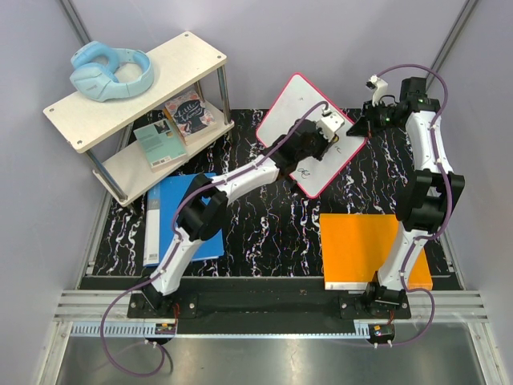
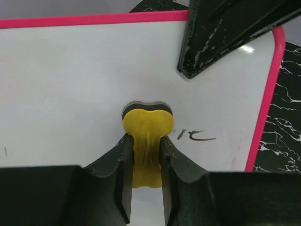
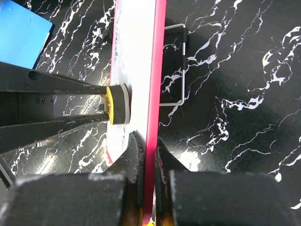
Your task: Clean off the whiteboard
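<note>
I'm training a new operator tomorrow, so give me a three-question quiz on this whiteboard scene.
1. What is the left gripper shut on? A) a marker B) a yellow eraser C) a cloth
2. True or false: the whiteboard is wiped clean of all writing.
3. Fill in: the right gripper clamps the whiteboard's ____ frame edge.
Key: 1 B; 2 false, black marks show beside the eraser; 3 pink.

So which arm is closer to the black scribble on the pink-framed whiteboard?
Left. The left end effector holds a yellow eraser right beside the black scribble; the right end effector clamps the pink-framed whiteboard at its edge, farther off.
</note>
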Controlling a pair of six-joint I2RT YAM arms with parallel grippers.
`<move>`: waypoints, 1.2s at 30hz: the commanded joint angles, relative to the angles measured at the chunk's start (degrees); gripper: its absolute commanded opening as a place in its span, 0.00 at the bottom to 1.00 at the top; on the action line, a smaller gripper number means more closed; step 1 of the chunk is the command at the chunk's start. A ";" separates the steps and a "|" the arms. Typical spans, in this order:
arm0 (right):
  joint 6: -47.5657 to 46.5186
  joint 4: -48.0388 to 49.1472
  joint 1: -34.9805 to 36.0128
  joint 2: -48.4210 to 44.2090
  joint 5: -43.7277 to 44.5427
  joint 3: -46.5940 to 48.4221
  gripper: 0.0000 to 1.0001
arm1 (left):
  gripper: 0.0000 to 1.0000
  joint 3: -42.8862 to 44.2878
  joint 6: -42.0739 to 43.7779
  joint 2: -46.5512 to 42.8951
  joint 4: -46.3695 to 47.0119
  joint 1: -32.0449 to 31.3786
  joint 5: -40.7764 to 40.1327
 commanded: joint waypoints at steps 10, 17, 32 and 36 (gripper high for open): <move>-10.03 -11.13 5.66 3.17 -0.06 -2.20 0.00 | 0.00 -7.72 1.00 -2.58 -5.33 -3.99 14.11; -10.20 -11.22 5.66 3.17 -0.15 -2.46 0.00 | 0.00 -7.90 -5.23 -2.23 -0.85 -1.11 6.74; -11.35 -12.79 5.66 2.73 -0.59 -2.29 0.00 | 0.00 -5.54 -21.85 -2.14 10.23 10.67 -13.05; -12.66 -14.29 5.66 2.65 -0.94 -1.85 0.00 | 0.00 -0.62 -23.26 0.84 10.75 12.61 -10.77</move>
